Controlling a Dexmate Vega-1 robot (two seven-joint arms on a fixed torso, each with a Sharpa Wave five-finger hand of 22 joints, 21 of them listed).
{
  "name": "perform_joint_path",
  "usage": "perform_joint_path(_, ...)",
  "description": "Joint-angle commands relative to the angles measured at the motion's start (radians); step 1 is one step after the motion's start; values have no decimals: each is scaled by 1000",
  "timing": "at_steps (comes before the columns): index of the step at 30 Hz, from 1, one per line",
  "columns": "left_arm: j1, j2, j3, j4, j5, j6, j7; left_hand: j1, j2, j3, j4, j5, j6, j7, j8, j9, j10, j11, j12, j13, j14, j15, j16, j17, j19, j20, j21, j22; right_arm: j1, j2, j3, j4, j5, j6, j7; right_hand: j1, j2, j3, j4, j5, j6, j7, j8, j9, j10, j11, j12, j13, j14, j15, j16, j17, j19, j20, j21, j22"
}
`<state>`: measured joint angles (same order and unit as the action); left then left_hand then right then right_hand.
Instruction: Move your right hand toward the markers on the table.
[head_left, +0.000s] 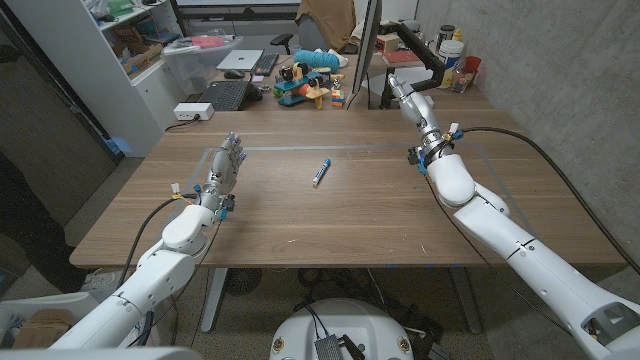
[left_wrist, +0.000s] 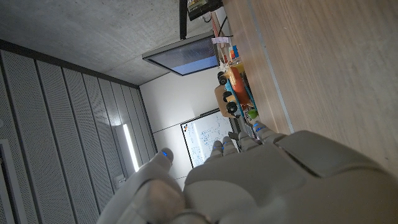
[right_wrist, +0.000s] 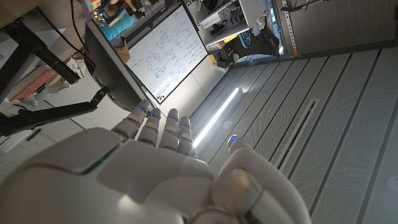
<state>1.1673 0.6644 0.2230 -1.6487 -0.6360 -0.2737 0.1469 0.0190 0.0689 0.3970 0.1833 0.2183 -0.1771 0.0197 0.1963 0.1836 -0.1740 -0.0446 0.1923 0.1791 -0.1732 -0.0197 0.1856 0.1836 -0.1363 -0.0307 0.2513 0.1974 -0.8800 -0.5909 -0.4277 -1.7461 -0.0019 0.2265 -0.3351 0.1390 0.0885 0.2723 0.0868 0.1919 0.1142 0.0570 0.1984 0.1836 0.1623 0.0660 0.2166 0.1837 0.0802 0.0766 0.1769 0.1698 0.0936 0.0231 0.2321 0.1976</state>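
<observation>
Marker (head_left: 321, 172), centre frame on surface (head_left: 330, 220): light, stiff, likely to roll; I'd grip mid-barrel. Right hand (head_left: 412, 103), upper right, fingers apart, empty.

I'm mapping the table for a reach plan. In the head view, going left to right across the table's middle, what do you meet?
Left hand → blue marker → right hand.

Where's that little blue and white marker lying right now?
In the head view, the blue and white marker lies alone mid-table on the wooden table, between the left hand and right hand.
</observation>
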Motion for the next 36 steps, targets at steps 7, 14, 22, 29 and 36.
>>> perform_joint_path(7, -7, -7, -1, 20, -4, -18, -16, -2, 87, -8, 0, 6, -98, 6, 2, 2, -112, 4, -1, 3, -113, 6, 0, 4, -1, -23, 5, 5, 56, -3, -37, -18, -103, -18, 9, 9, 4, 1, -5, -6, 1, -12, -5, 5, -1, -4, -4, 4, -2, -4, -1, 2, 4, -4, -6, 2)
perform_joint_path(14, -6, -4, -2, 20, 0, -22, -17, -2, 87, -9, 0, 6, -98, 6, 2, 2, -113, 6, -1, 3, -115, 6, 0, 4, -1, -23, 5, 5, 75, -4, -49, -19, -125, -15, 24, 9, 4, 1, -5, -6, 2, -14, -5, 6, -2, -5, -4, 4, -3, -2, 0, 2, 3, -4, -6, 2)
perform_joint_path(22, -13, -9, 2, 28, 1, -28, -22, -1, 87, -10, 0, 6, -98, 6, 1, 1, -113, 5, 0, 3, -115, 8, 0, 4, -1, -24, 5, 5, 96, -6, -64, -22, -159, -4, 36, 10, 4, 1, -6, -6, 1, -22, -5, 6, -2, -4, -4, 4, -5, -1, -1, 2, 1, -1, -7, 2)
perform_joint_path(29, -18, -9, 4, 33, 1, -28, -27, -1, 87, -10, 0, 7, -96, 5, 2, 2, -112, 5, 0, 3, -115, 7, 0, 4, -1, -25, 5, 5, 110, -5, -80, -38, -198, -23, 47, 10, 5, 1, -6, -6, 0, -27, -5, 6, -3, -3, -4, 4, -6, -1, 0, 2, 1, -2, -7, 2)
perform_joint_path(36, -22, -4, 5, 37, 2, -26, -32, -1, 87, -11, 0, 7, -96, 5, 2, 1, -111, 4, 0, 3, -114, 7, 1, 4, -1, -25, 6, 5, 134, -3, -103, -35, -228, -22, 71, 9, 4, 0, -5, -7, 0, -33, -5, 6, -3, -3, -4, 4, -6, 0, 0, 2, 1, -1, -7, 2)
